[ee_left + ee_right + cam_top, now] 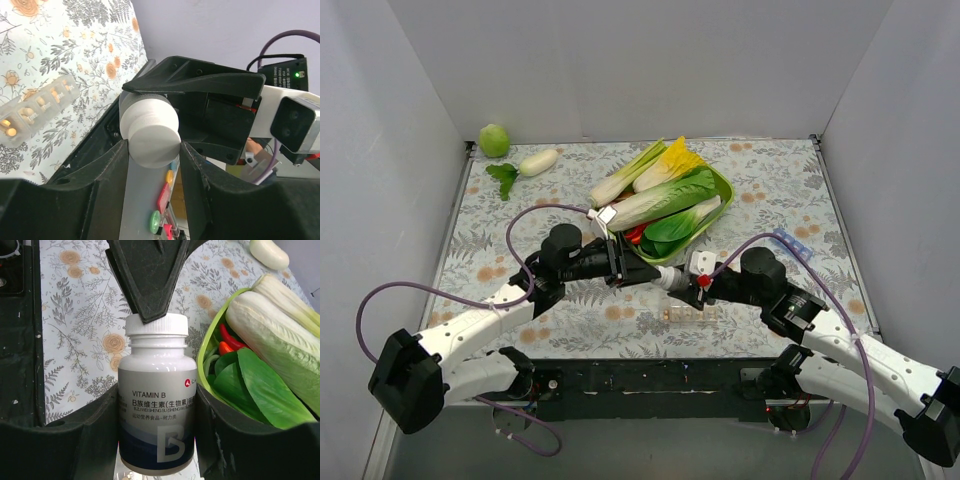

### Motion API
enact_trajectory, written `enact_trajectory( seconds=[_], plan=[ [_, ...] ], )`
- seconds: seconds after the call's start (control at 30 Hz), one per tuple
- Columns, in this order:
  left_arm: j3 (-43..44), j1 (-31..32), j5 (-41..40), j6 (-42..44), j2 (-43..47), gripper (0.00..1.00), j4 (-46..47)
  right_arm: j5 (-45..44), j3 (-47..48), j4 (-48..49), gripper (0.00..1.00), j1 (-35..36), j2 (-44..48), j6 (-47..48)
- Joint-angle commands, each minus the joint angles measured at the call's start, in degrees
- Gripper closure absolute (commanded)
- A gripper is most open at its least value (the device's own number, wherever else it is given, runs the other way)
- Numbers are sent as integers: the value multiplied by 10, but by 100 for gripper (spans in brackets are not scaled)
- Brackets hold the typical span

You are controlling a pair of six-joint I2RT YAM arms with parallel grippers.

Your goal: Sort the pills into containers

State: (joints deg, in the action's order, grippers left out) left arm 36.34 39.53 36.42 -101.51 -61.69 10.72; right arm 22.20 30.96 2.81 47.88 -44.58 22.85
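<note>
A white Vitamin B pill bottle (157, 410) with a white screw cap (156, 325) hangs above the table between both arms. My right gripper (157, 415) is shut on the bottle's body. My left gripper (152, 150) is shut on the cap (150, 135), facing the right gripper end-on. In the top view the grippers meet at the bottle (670, 280). The translucent container strip (35, 112) lies on the floral cloth with small pills in its compartments. It lies just below the bottle in the top view (692, 316).
A green bowl (719, 181) of leafy vegetables and red peppers stands just behind the grippers, close to the bottle's right in the right wrist view (202, 360). A green round fruit (494, 140) and a white radish (538, 162) lie at the back left. Grey walls surround the table.
</note>
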Motion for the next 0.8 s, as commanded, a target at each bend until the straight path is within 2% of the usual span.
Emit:
enact_trajectory(
  seconds=[0.0, 0.23, 0.47, 0.6, 0.77],
  plan=[
    [50, 36, -40, 19, -7, 77, -51, -6, 39, 21, 99, -1, -7, -26],
    [75, 42, -2, 57, -36, 77, -85, 47, 45, 13, 99, -1, -3, -29],
    [66, 43, 86, 89, -48, 78, -58, 80, 54, 60, 99, -6, 6, -110],
    [70, 43, 134, 121, -38, 79, -52, 112, 54, 88, 99, -20, 12, -191],
    [76, 44, 224, 221, -12, 78, -55, 177, 42, 160, 99, -38, 14, -347]
  ],
)
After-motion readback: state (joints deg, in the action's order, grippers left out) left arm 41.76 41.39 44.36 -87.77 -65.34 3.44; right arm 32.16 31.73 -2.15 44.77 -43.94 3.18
